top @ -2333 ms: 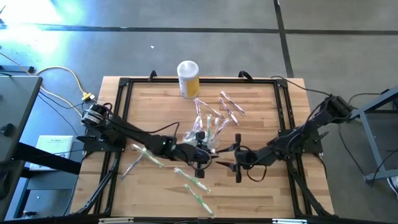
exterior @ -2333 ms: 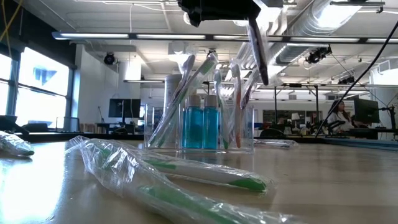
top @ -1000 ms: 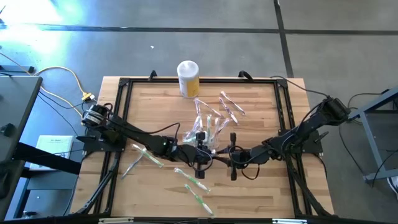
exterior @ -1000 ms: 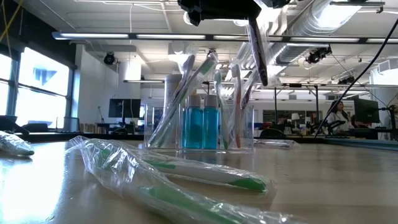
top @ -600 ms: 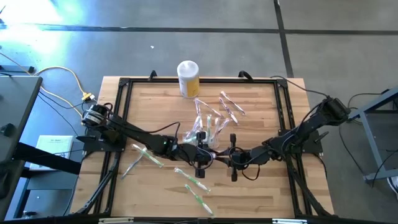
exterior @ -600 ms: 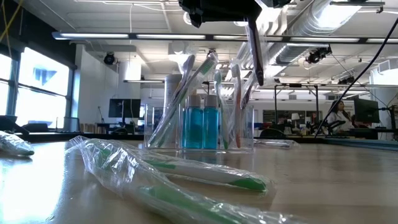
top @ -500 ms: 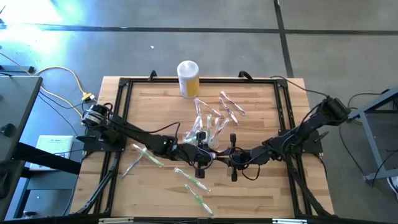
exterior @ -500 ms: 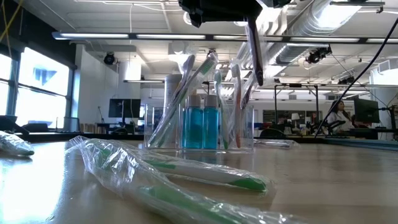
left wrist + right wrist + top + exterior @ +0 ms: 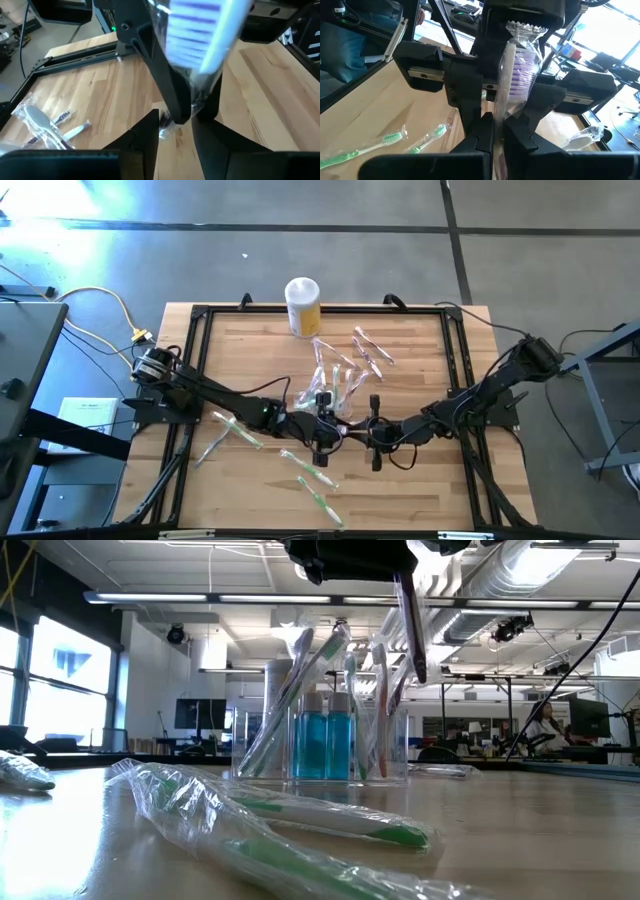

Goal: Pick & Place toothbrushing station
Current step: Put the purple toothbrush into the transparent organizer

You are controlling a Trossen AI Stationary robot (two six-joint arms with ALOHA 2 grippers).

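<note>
Although we looked for brand names or labels, no writing could be read on the wrapped purple toothbrush [image 9: 519, 75], which the right gripper [image 9: 492, 131] held with its fingers pinched narrow. Both arms reached in high from the table's [image 9: 420, 490] sides and met near its middle, just in front of the toothbrushing station [image 9: 330, 385]. The left gripper [image 9: 172, 131] had its fingers partly apart around the same wrapper.

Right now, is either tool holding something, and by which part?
The right tool pinches a wrapped toothbrush by its handle, just below the purple bristles. The left tool stands open around it, gripping nothing.
</note>
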